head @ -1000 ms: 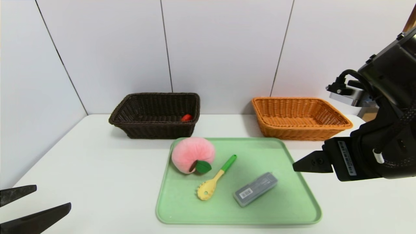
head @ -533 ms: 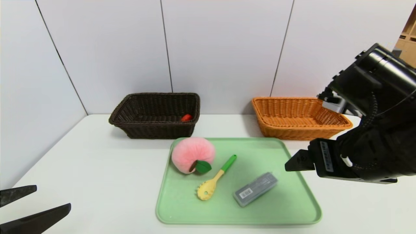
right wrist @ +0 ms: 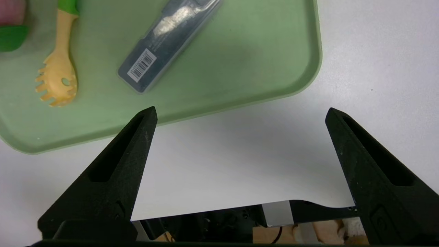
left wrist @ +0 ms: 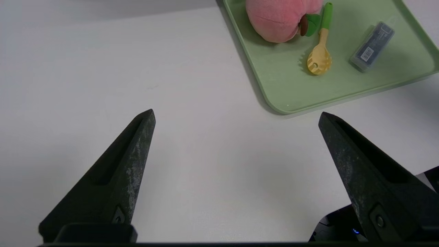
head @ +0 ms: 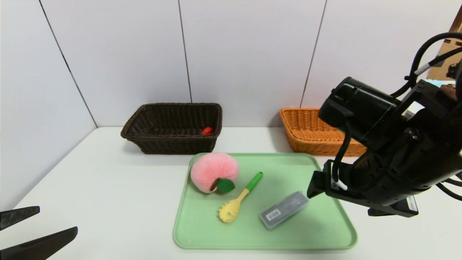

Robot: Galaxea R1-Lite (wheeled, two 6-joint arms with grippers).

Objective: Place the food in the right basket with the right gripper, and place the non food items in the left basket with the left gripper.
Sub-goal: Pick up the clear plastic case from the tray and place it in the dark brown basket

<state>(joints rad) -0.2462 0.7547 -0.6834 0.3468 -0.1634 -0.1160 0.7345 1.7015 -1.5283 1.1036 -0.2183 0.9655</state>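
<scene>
The left gripper (left wrist: 236, 115) hangs wide open and empty over the table's (head: 108, 187) near left corner. The right gripper (right wrist: 240, 113), wide open and empty, hovers at the tray's (head: 325, 231) near right corner. On the tray lie the case (head: 284, 210), spoon (head: 238, 200) and peach (head: 213, 170). At the far edge, the duck (head: 207, 130) sits in the dark basket (head: 173, 128); the orange basket (head: 306, 131) stands right.

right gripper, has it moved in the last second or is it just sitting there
Yes. In the head view the right gripper has moved leftward and down, from beside the green tray to over its right edge, near the grey case.
</scene>
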